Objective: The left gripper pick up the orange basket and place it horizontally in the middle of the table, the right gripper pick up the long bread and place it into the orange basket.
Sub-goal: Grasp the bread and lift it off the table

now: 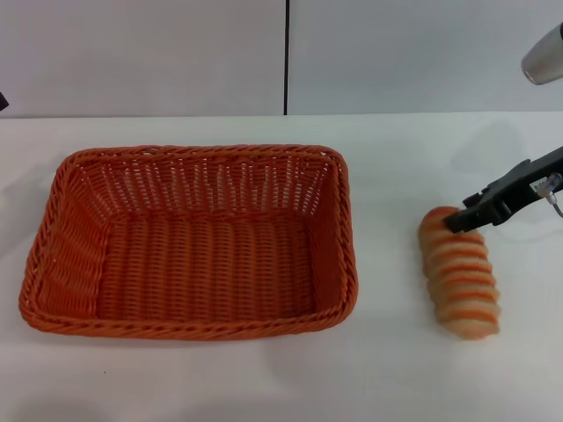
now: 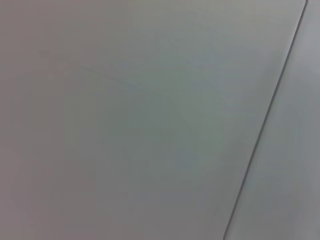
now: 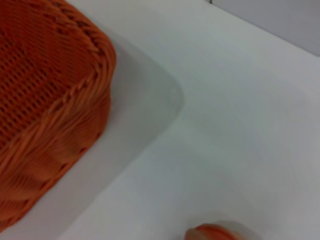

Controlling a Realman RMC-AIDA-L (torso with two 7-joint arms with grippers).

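Observation:
The orange basket [image 1: 189,327] lies lengthwise across the white table [image 1: 396,378], left of centre, with nothing in it. To its right lies the long bread [image 1: 462,286], striped orange and cream, pointing away from me. My right gripper [image 1: 459,220] comes in from the right and sits at the bread's far end, touching or just above it. The right wrist view shows a corner of the basket [image 3: 45,90] and a sliver of the bread [image 3: 215,232]. The left gripper is out of view; its wrist view shows only grey wall.
A light grey wall with a dark vertical seam [image 1: 287,57] stands behind the table. The seam [image 2: 265,120] also crosses the left wrist view. A strip of bare table separates basket and bread.

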